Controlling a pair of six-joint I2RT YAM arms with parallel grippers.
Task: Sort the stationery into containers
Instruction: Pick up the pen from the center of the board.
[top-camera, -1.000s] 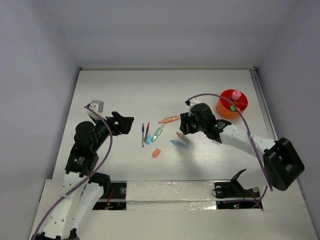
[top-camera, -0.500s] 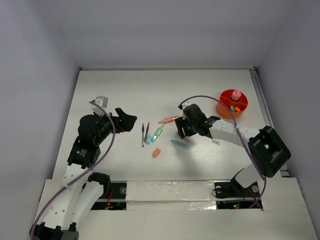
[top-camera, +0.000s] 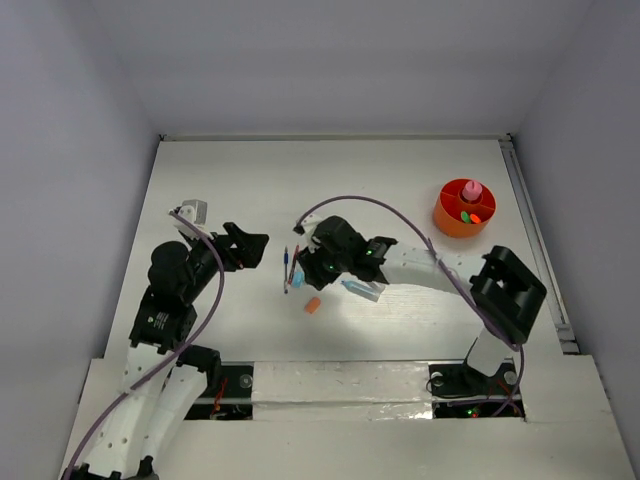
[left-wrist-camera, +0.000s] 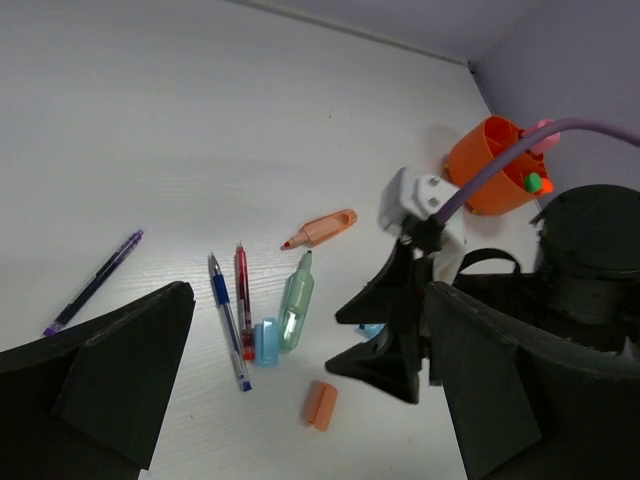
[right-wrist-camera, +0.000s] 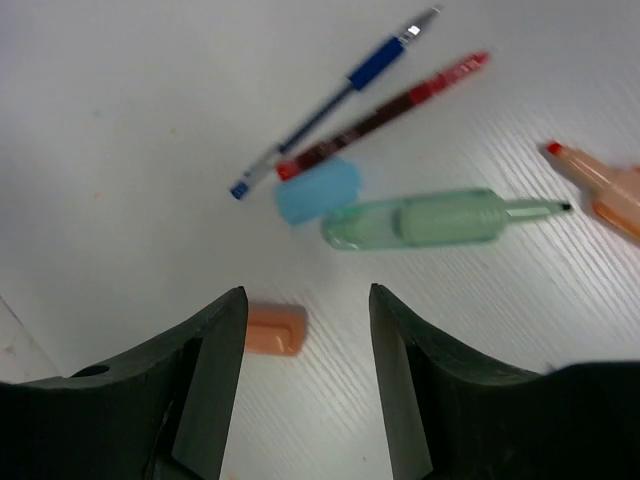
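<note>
Green highlighter (right-wrist-camera: 440, 220) lies on the table (right-wrist-camera: 120, 120) just beyond my right gripper (right-wrist-camera: 305, 295). Its jaws are spread with nothing between them, and a small orange piece (right-wrist-camera: 275, 330) sits beside one finger. Right arm is stretched low toward table centre. Left gripper (top-camera: 252, 246) is spread wide nearby.

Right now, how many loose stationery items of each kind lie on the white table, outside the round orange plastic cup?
Thin pens: 3 (purple pen, blue pen, red pen)
Highlighters or markers: 4 (translucent green highlighter, orange highlighter, light blue marker, partly hidden, another beside it, mostly under my right arm)
Small caps: 2 (light blue cap, orange cap)
Total: at least 9
</note>
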